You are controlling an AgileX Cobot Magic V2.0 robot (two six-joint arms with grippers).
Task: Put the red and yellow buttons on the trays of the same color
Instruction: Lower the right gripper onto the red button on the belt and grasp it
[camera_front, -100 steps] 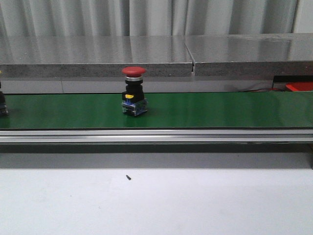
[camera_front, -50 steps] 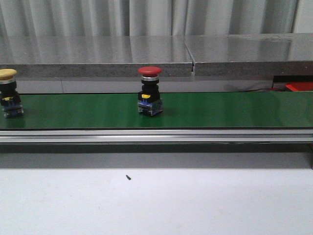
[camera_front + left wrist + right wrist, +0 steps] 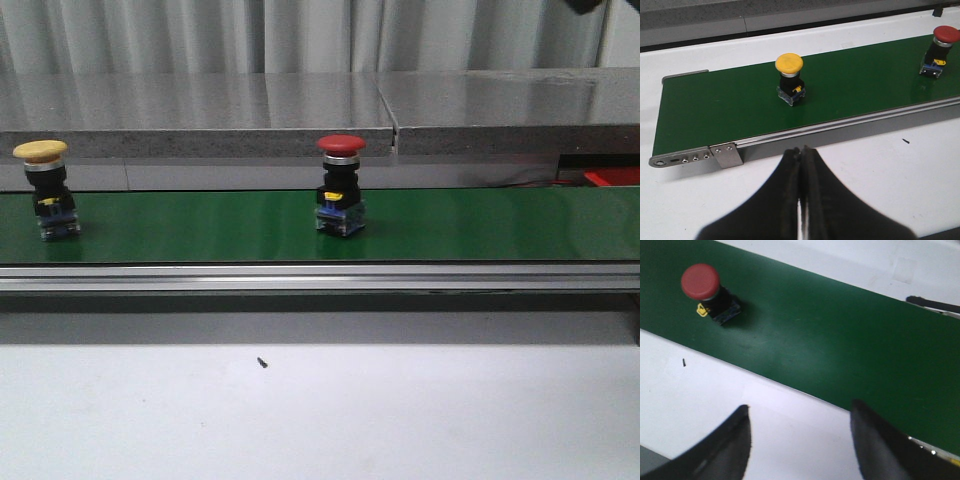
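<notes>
A red button (image 3: 341, 184) with a mushroom cap stands upright near the middle of the green conveyor belt (image 3: 480, 225); it also shows as the red button (image 3: 707, 290) and red button (image 3: 940, 50) in both wrist views. A yellow button (image 3: 48, 190) stands upright at the belt's left end, and the left wrist view has the yellow button (image 3: 790, 78) too. My left gripper (image 3: 801, 150) is shut with nothing in it, above the white table short of the belt. My right gripper (image 3: 800, 412) is open and empty, above the table's white surface beside the belt. No full tray shows.
A grey stone-like ledge (image 3: 300, 110) runs behind the belt. A red object (image 3: 612, 177) peeks in at the far right behind the belt. The belt's metal rail (image 3: 320, 277) fronts the white table (image 3: 320, 420), which carries a small dark speck (image 3: 262, 362).
The red button has ridden the belt to the right. The yellow button has come in from the left edge and also moved right.
</notes>
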